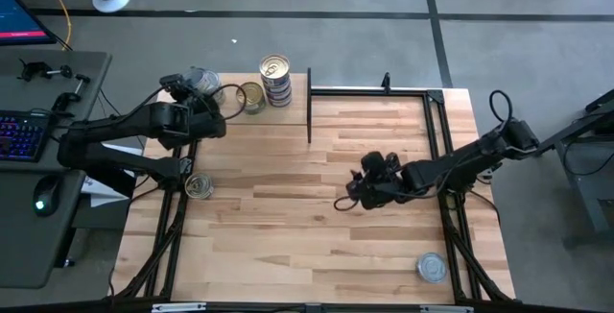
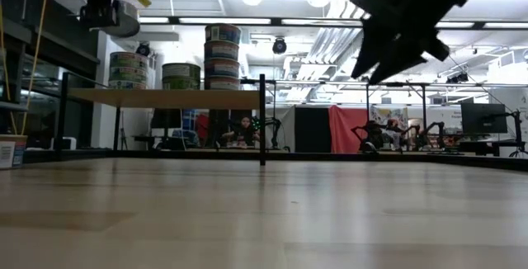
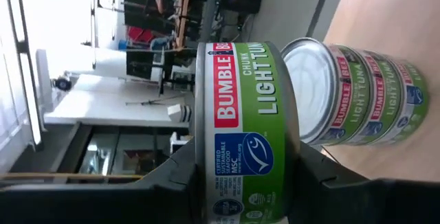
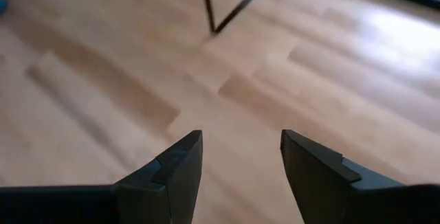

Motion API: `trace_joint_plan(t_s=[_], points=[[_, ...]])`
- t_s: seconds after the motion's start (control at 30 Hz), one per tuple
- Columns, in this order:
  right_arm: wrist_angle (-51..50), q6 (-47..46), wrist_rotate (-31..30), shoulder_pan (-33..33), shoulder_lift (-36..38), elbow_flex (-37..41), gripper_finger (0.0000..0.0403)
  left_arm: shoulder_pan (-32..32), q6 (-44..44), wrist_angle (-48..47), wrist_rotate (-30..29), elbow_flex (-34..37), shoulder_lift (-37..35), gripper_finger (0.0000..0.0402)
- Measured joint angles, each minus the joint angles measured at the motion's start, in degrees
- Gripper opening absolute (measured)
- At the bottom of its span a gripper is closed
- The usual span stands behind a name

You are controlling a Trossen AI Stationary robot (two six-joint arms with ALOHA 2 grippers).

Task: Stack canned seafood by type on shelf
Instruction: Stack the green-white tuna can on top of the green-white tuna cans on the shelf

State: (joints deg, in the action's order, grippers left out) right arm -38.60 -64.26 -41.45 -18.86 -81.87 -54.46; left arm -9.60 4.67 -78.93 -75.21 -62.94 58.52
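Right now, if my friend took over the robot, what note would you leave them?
Left pincer: shut on a green-label tuna tin, held up near a stack of matching tins.
Right pincer: open and empty, over the bare middle of the table.
Done: several stacks already stand on the shelf, the tallest at its right end.
Left: add the held tin, then fetch the loose tins near the table's left edge and front right corner.

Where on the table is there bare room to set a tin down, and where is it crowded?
Free: the wide tabletop between the loose tin at the left edge and the tin near the right front corner, though the open right gripper hovers mid-table. Crowded: the far-left corner, where tin stacks stand and the left gripper holds a green-labelled tin.
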Motion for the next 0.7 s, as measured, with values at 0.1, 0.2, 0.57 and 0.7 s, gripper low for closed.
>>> trace_joint_plan(t_s=[0.1, 0.2, 0.57, 0.7], points=[[1.99, 1.97, -3.34, 1.79, 0.0, 0.0, 0.0187, 0.01, 2.72, 0.89, 1.13, 0.0, 0.07, 0.0117], [3.36, 5.0, -4.93, 3.21, 0.0, 0.0, 0.0187, 0.01, 4.07, 0.87, 1.5, 0.51, 0.04, 0.0117], [3.31, 5.83, -4.92, 4.27, 0.02, 0.0, 0.0187, -1.41, 6.99, 3.31, 2.22, 2.27, 1.34, 0.0117], [3.28, 6.25, -4.92, 4.27, 0.04, 0.0, 0.0187, -2.82, 6.99, 3.75, 4.53, 2.29, 1.74, 0.0117]])
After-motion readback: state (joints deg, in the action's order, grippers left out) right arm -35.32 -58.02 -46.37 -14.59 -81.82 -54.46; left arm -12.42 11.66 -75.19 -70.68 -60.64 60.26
